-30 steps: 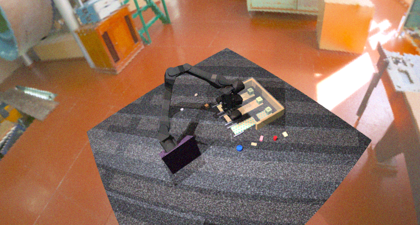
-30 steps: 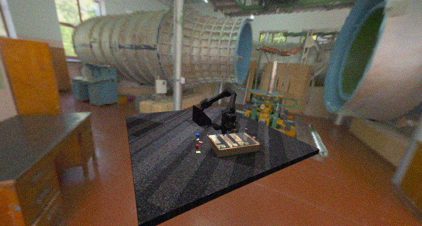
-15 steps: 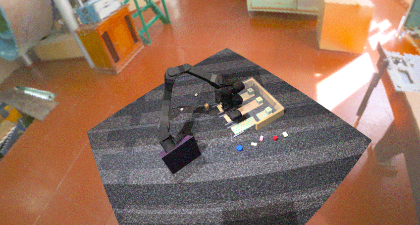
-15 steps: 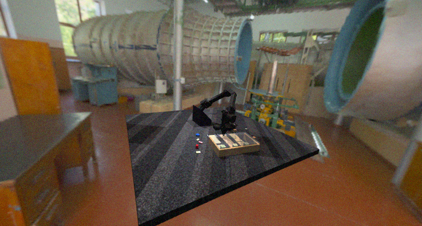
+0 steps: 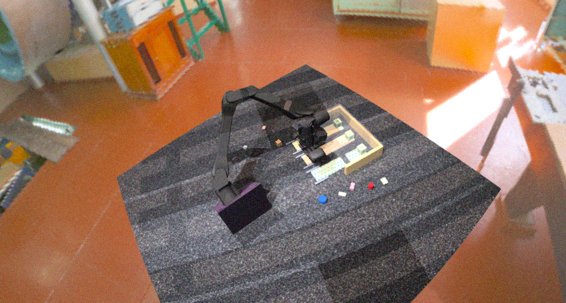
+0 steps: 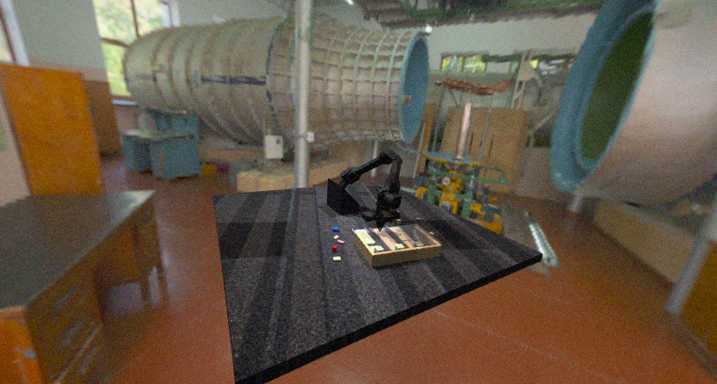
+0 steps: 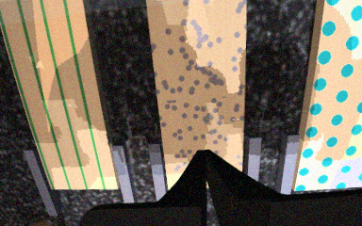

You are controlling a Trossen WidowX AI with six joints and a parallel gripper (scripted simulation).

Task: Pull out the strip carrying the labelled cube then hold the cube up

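Note:
Three strips lie side by side, near ends between pale guides: a green-lined strip (image 7: pixel 74 155), a purple-speckled strip (image 7: pixel 178 127) (image 5: pixel 334 145) in the middle, and a teal-dotted strip (image 7: pixel 340 108) (image 5: pixel 328 169). A pale green cube stands at each far end: one cube (image 5: pixel 337 122) at the back, a middle cube (image 5: pixel 349 135), and a cube (image 5: pixel 361 149) at the dotted strip. Their labels are too small to read. A dark gap seems to cross the dotted strip before its cube. My gripper (image 7: pixel 203 155) (image 6: pixel 380 226) is shut and empty, above the speckled strip's near end, hiding parts of the strips in the top view.
A wooden wall (image 5: pixel 363 159) (image 6: pixel 407 258) encloses the cubes' end. Beside it lie a blue disc (image 5: pixel 322 199) (image 6: pixel 335 228), a red cylinder (image 5: pixel 370 186), a pink block (image 5: pixel 352 186) and cream pieces. A small orange-brown block (image 5: pixel 278 142) lies on the other side.

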